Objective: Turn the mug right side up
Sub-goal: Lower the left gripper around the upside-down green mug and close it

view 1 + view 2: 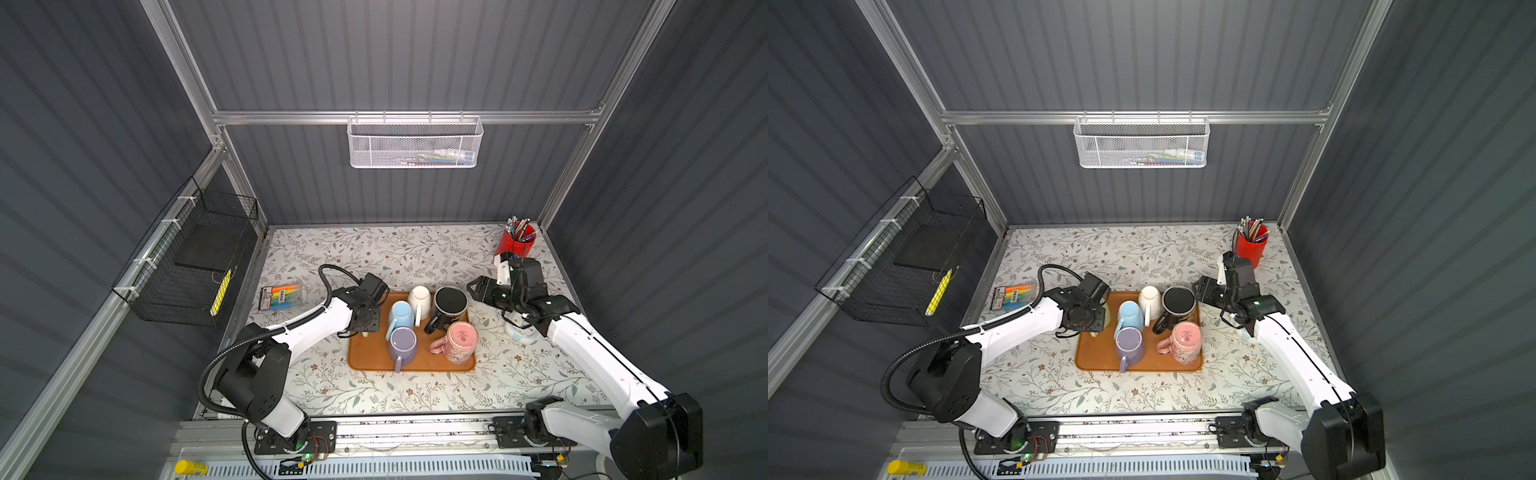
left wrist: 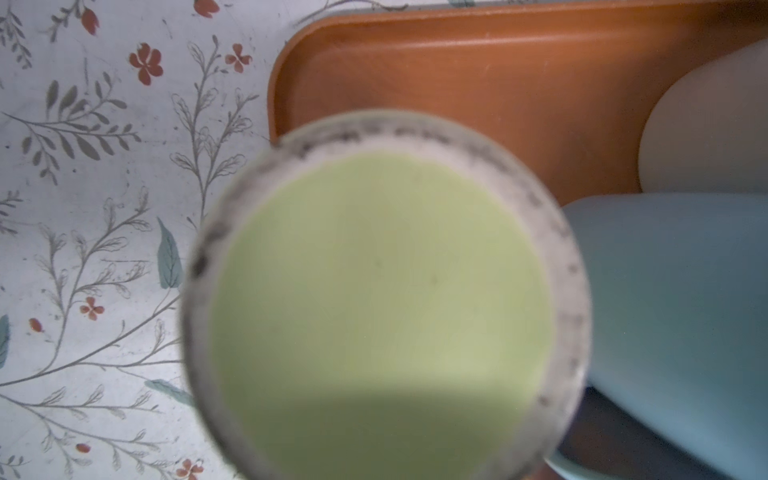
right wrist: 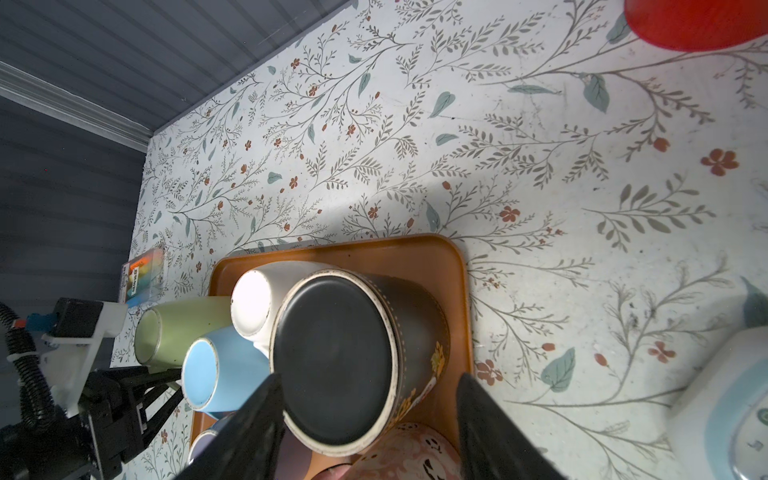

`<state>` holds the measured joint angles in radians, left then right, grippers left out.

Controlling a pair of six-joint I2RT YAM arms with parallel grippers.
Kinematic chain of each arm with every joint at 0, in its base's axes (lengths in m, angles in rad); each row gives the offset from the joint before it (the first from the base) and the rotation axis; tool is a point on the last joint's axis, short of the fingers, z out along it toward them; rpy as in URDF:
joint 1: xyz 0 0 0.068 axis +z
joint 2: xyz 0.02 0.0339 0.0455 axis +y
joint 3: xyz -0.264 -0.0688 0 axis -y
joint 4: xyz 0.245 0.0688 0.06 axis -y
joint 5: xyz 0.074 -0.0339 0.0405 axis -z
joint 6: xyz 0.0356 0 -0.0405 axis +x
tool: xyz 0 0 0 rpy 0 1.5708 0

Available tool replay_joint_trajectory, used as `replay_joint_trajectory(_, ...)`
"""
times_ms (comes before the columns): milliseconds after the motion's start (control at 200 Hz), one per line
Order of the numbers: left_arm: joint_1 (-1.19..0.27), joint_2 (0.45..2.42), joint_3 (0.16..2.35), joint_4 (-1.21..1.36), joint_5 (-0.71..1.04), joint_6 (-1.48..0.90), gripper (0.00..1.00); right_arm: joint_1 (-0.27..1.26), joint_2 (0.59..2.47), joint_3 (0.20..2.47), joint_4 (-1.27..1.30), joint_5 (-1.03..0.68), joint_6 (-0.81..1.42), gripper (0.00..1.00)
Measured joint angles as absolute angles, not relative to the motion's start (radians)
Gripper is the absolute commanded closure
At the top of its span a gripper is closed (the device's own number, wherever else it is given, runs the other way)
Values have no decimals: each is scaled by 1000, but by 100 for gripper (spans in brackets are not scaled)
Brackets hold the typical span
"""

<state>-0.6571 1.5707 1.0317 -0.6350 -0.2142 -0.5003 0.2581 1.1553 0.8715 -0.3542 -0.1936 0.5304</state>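
Upturned mugs on an orange tray (image 1: pixel 368 357) set on the flowered worktop (image 1: pixel 374 249). The green mug (image 3: pixel 187 324), judged to be the one in hand, is base-up at the tray's left edge, just beside the blue mug (image 1: pixel 401 312). Its pale foot ring and green base fill the left wrist view. The left gripper (image 1: pixel 365 328) hangs directly over it, pointing down. No view shows its jaws clearly, so it cannot be told whether they grip the mug, or whether the mug rests on the tray. The right gripper (image 1: pixel 473 287) waits off the tray's far right corner, near the black mug (image 1: pixel 450 302), with its jaws apart and empty. Handling, as a judgement: the mug looks like glazed ceramic, so it should be rigid, fairly heavy for its bulk, slick on the wall, and liable to chip if dropped or knocked against its neighbours. The foot ring offers little purchase. A firmer hold is across the side wall, or on the handle, which these views do not show. Lifting clear of the tray before rotating would spare the blue mug.
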Motion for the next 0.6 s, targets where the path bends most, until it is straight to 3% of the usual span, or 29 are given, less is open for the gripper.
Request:
replay_joint_trajectory(365,-647,1596,1055,-654,-193,-476,76,258,1163,872,-344,-194,530,35)
replay_joint_trajectory(600,-646,1597,1061,-658,-188,-462,90,258,1167,871,-338,-194,529,35)
